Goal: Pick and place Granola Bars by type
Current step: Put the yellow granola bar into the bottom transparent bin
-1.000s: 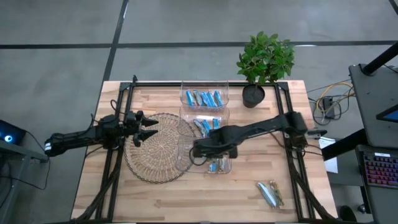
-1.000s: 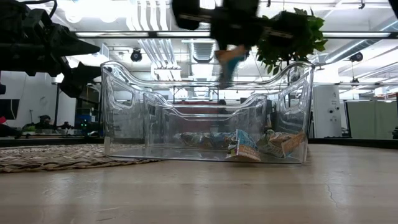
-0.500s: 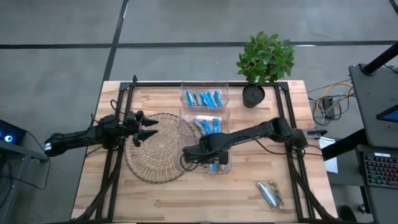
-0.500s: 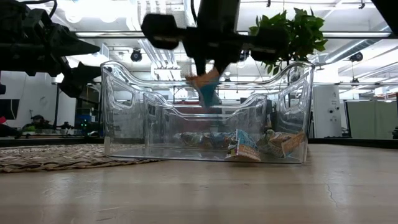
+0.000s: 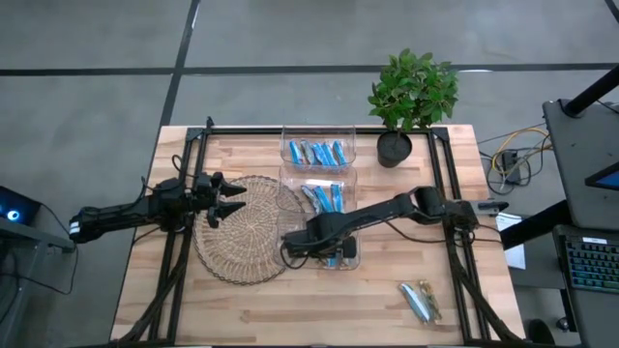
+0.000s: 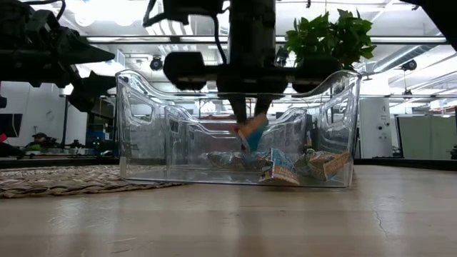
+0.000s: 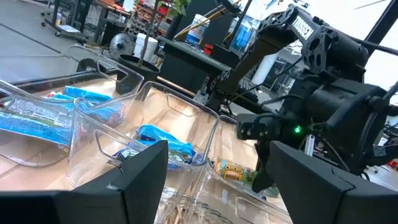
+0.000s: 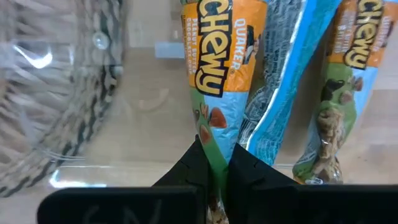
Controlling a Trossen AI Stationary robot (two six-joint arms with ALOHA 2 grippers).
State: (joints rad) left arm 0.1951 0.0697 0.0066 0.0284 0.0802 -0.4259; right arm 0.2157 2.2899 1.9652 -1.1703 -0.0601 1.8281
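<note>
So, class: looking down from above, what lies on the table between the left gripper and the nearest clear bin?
In the high view, a round woven mat lies between the left gripper and the nearest clear bin.

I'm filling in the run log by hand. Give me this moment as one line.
right gripper: shut on granola bar, lowered into nearest clear bin | left gripper: open, waiting over woven mat | loose bars on table

Orange-and-blue Chewy bar (image 8: 210,74) pinched between closed dark fingers (image 8: 198,167) — two more bars (image 8: 336,93) beside it

Three clear bins (image 5: 318,142), one woven mat (image 5: 240,228), one potted plant (image 5: 410,92).
</note>
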